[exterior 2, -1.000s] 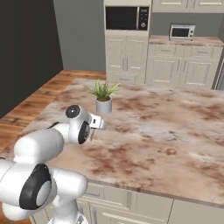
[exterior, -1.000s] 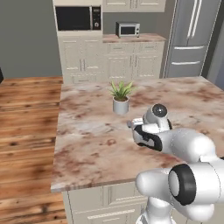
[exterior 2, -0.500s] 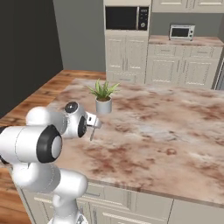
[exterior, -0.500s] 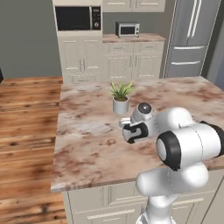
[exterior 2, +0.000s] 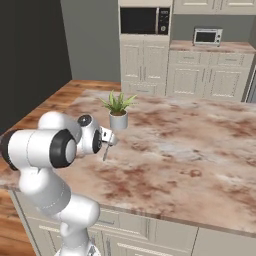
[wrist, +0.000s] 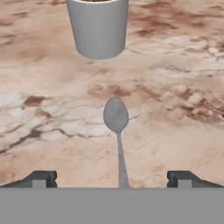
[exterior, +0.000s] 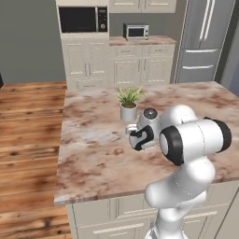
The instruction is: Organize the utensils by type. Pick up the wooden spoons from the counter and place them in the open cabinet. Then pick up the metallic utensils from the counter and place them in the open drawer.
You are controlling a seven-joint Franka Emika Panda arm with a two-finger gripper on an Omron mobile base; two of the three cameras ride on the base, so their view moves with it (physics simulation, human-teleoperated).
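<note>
One grey metal spoon (wrist: 116,115) lies flat on the marbled island counter (exterior: 93,154), just in front of a grey plant pot (wrist: 99,28). In the hand view its round head points at the pot and its thin handle runs down between my fingertips (wrist: 40,178). My gripper (wrist: 111,178) hovers over the handle end, open, with the jaws wide apart and clear of the spoon. The right base view has the spoon (exterior 2: 105,151) just below the gripper (exterior 2: 107,140). In the left base view the gripper (exterior: 132,132) sits beside the pot. The wooden spoons, the other metal utensil and the open drawer are out of view.
The potted green plant (exterior: 128,106) (exterior 2: 118,111) stands on the counter (exterior 2: 200,150) right behind the spoon. Against the back wall are cream cabinets with a built-in microwave (exterior: 83,18), a toaster oven (exterior 2: 208,36) and a steel fridge (exterior: 205,37). Wooden floor (exterior: 28,121) lies to the left.
The arm has folded and swung, carrying the hand a little left, toward the plant pot and over the spoon. The spoon has stayed where it was on the counter.
</note>
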